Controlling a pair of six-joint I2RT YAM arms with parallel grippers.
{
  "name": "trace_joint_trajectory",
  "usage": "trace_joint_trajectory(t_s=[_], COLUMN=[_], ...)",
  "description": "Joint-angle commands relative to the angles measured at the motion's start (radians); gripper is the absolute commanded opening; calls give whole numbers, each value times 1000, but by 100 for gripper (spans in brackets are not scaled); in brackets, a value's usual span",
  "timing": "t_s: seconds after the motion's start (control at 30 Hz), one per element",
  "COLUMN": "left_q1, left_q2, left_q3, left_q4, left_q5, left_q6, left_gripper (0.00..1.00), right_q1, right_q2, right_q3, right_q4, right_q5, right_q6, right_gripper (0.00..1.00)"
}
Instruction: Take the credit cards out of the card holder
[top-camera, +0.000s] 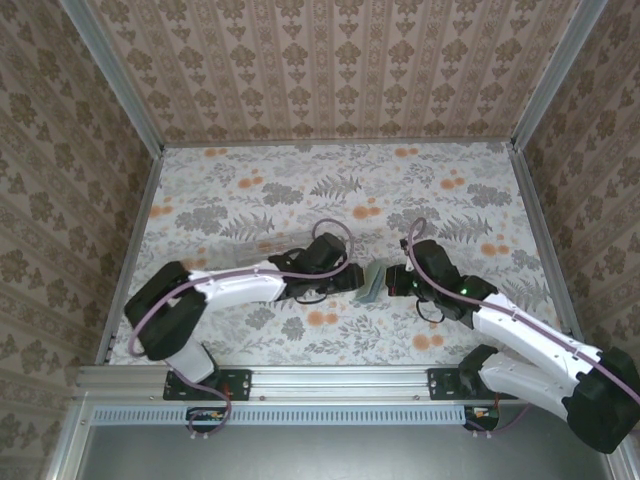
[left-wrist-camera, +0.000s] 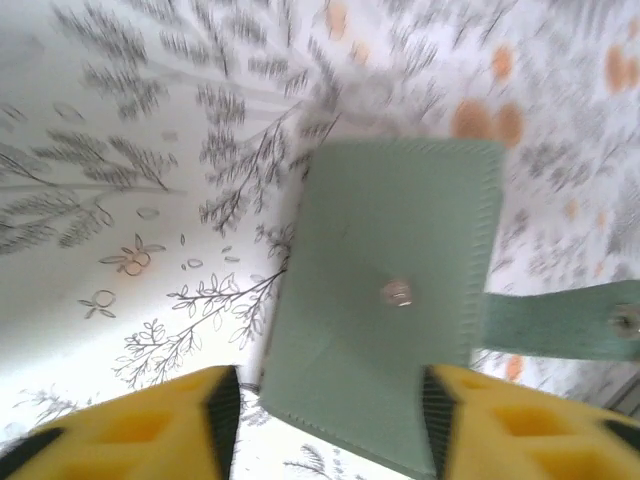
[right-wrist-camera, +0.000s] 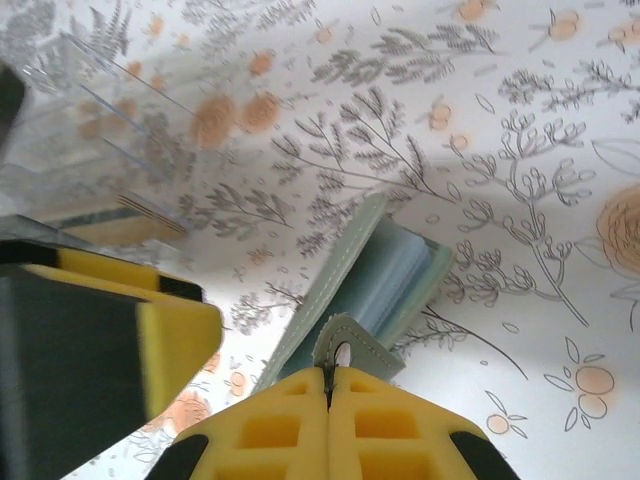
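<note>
- At the near edge of the floral table (top-camera: 300, 190), both arms reach inward and meet around the middle.
- The right gripper (right-wrist-camera: 328, 385) is pressed fully closed, its yellow pads pinching the rounded end of the strap (right-wrist-camera: 340, 352) of the card holder (left-wrist-camera: 385, 300).
- The card holder sits between the two grippers, tipped up on one edge. It is parted slightly, so the blue-grey inside shows in the right wrist view.
- The left gripper (left-wrist-camera: 330, 410) has its jaws spread apart and holds nothing. The holder's grey-green outer face, with its metal snap (left-wrist-camera: 398, 294), lies just ahead between the fingers (left-wrist-camera: 150, 420).
- Farther back and to the left, a clear plastic case (right-wrist-camera: 90, 130) rests on the table.
</note>
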Motion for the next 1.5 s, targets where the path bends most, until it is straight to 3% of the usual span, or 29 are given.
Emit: trace_joint_trajectory(t_s=[0.0, 0.3, 0.63, 0.73, 0.83, 0.93, 1.27, 1.4, 1.47], left_q1=[11, 15, 8, 7, 1, 1, 2, 4, 5], left_q2=[-106, -158, -86, -64, -46, -34, -24, -32, -39], left_q3=[52, 25, 25, 25, 32, 36, 51, 52, 48], left_q4=[-130, -114, -62, -44, -39, -37, -49, -60, -60], left_q5=[-115, -120, -61, -42, -30, -27, -32, -44, -45], left_q6=[111, 148, 144, 145, 148, 149, 159, 164, 165], left_gripper=[61, 59, 56, 56, 56, 56, 56, 55, 55], right_q1=[-10, -45, -121, -157, -158, -152, 34, 60, 61], right_q2=[-4, 6, -44, -31, -8, 7, 18, 82, 120], right_q3=[72, 95, 15, -17, -21, 12, 203, 242, 239], right_q4=[-39, -81, -248, -276, -268, -288, -416, -394, -349], right_q5=[-27, -32, 261, 281, 264, 245, 433, 366, 290], right_q6=[-30, -57, 30, 34, 11, -10, -24, -30, -30], right_gripper=[0, 0, 0, 16, 55, 62, 57, 51, 41])
